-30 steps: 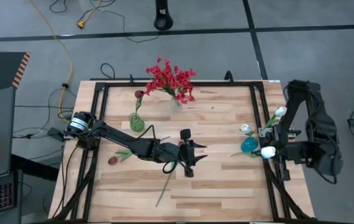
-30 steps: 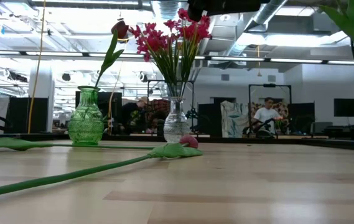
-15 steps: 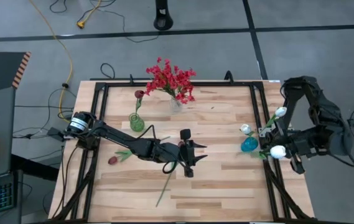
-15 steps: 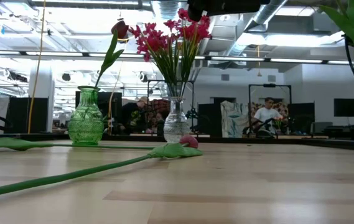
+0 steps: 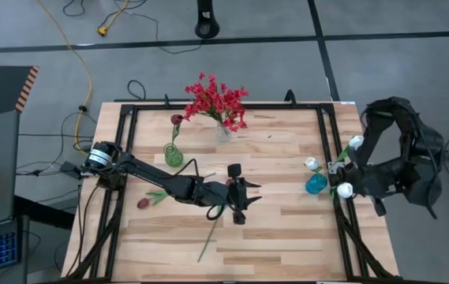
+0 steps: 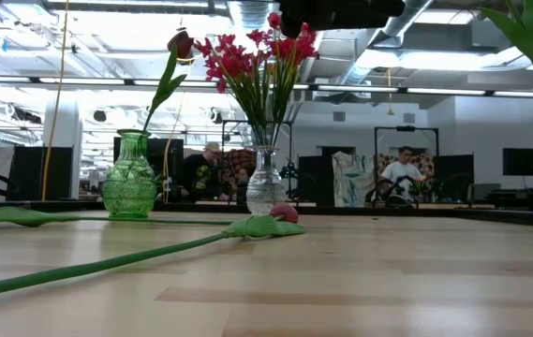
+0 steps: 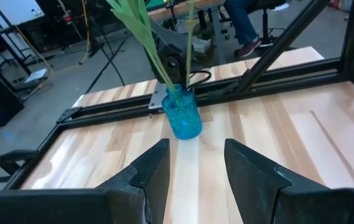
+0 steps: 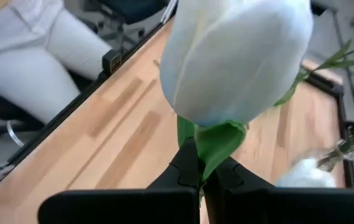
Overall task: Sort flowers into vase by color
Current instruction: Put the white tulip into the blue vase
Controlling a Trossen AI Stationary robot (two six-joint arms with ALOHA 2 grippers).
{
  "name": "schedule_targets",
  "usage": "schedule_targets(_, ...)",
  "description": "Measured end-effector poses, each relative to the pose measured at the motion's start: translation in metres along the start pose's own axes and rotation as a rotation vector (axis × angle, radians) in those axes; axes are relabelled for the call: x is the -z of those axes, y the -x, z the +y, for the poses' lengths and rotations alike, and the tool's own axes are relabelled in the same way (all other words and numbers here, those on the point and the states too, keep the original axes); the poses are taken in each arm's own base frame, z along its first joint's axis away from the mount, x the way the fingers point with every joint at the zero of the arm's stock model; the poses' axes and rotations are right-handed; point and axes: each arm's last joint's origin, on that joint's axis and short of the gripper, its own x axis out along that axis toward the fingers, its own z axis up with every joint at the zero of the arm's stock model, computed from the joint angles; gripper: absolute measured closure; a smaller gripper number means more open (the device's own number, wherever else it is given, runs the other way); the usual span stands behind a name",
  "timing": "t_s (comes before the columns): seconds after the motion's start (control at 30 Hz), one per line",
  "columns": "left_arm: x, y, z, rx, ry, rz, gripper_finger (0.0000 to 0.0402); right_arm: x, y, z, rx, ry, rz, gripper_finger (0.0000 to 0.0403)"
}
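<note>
Right end effector [image 8: 200,177] is clamped tight on the stem of a white tulip [image 5: 344,190], bud showing out at the counter's [image 5: 271,237] three o'clock edge, just on the four o'clock side of the blue vase [image 5: 316,184]. That vase already carries two white buds up around its one o'clock, so this looks like the third white one heading home.

Over to the middle: the left end effector [image 5: 241,207] hangs above the counter's centre with its fingers [image 7: 155,168] spread and nothing between them, waiting.

Elsewhere, the red sprays [image 5: 218,101] sit in the clear vase [image 5: 224,131] at twelve o'clock, one maroon bud [image 5: 176,120] stands in the green vase [image 5: 173,155] at ten o'clock, and another maroon tulip [image 5: 144,203] lies flat at nine o'clock. A bare green stem [image 5: 210,237] trails off toward six o'clock; its head is hidden under the left arm.

How to land this well? In my judgement the stem's lower end has to be found first: it is not visible here, so lift until the tip clears the vase rim, then centre it over the mouth. Come down straight, slowly, minding the two stems already inside, which could get nudged or tip the vase. Release only once the stem is well down.
</note>
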Motion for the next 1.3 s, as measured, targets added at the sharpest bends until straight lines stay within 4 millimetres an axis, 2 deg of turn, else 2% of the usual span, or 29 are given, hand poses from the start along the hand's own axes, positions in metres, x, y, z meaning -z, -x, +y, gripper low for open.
schedule_targets(0.3,0.0001,-0.0008,0.002,-0.005,0.054,-0.001,0.0261,-0.0047,-0.0037,0.0065,-0.004,0.105,0.039,0.0377)
schedule_targets(1.3,0.0001,-0.001,0.0025,-0.007,0.063,-0.001,0.0261,-0.0025,-0.0034,0.0049,0.009,0.162,0.053,0.0376)
